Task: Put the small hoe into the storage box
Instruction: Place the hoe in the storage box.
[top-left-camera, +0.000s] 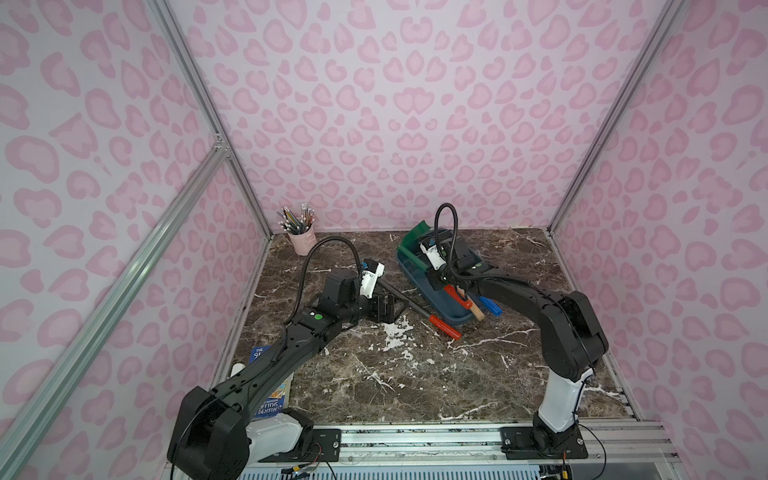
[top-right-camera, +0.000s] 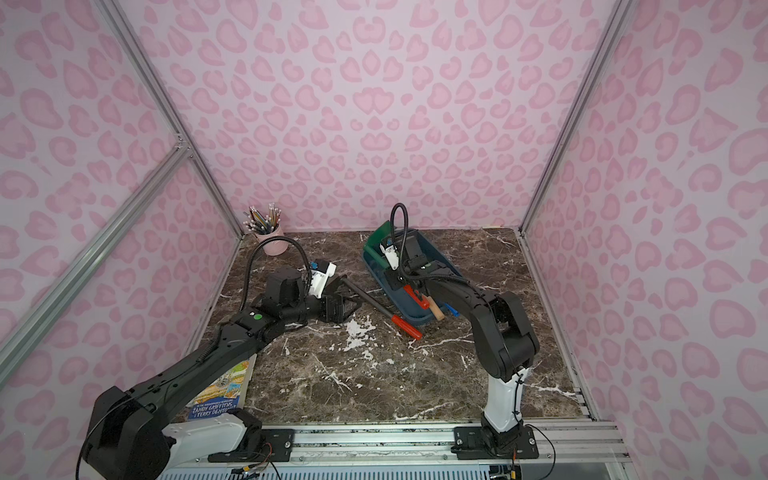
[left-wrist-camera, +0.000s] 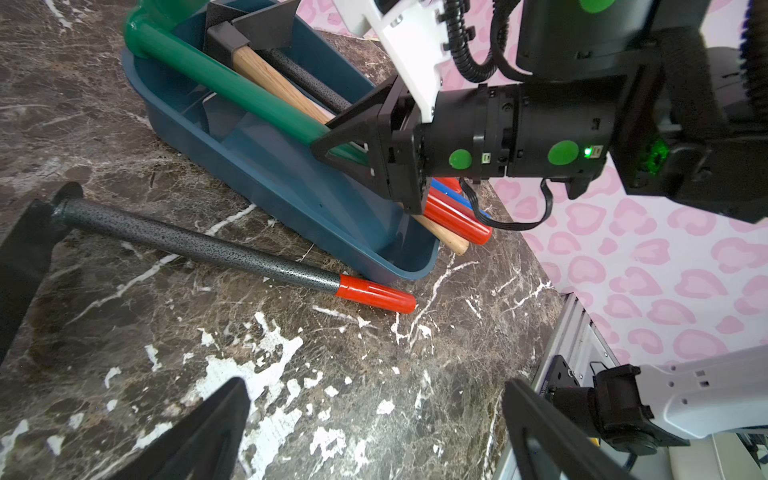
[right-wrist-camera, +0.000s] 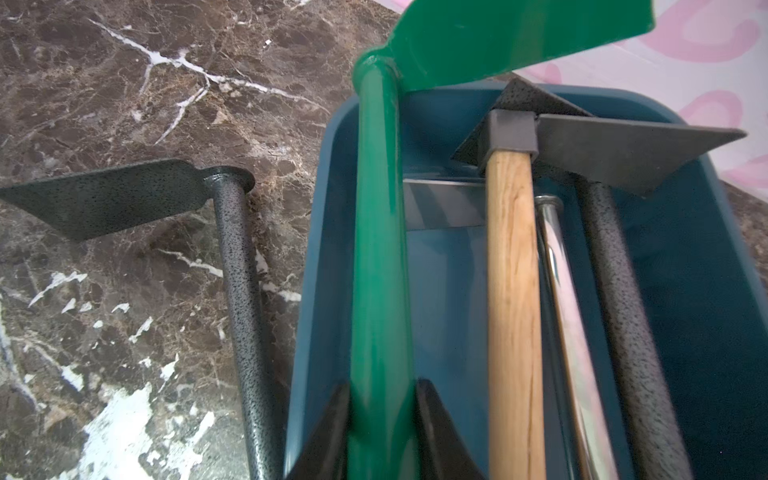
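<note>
The right hand (right-wrist-camera: 382, 419) is clenched on the shaft of the green tool (right-wrist-camera: 380, 270), at about the height of the storage box's rim. I judge that it pins this tool along the box's left wall so a lane stays free for one more shaft.

The left hand (top-left-camera: 385, 308) is released. Its fingers are spread with only bare bench (left-wrist-camera: 332, 374) between them, right by the blade end of the small hoe (left-wrist-camera: 199, 245), and it is probably lining up to take it.

The hoe is not yet in the box. It lies flat on the bench just beside the box's left long wall, red grip toward the front edge.

The box sits askew toward the bench's back edge, on the right arm's side. Besides the green tool, whose blade overhangs the far end wall, it holds a wooden-handled tool (right-wrist-camera: 513, 291), a chrome shaft (right-wrist-camera: 569, 332) and a second speckled dark shaft (right-wrist-camera: 623, 311). Their grips poke out past the near end wall.
</note>
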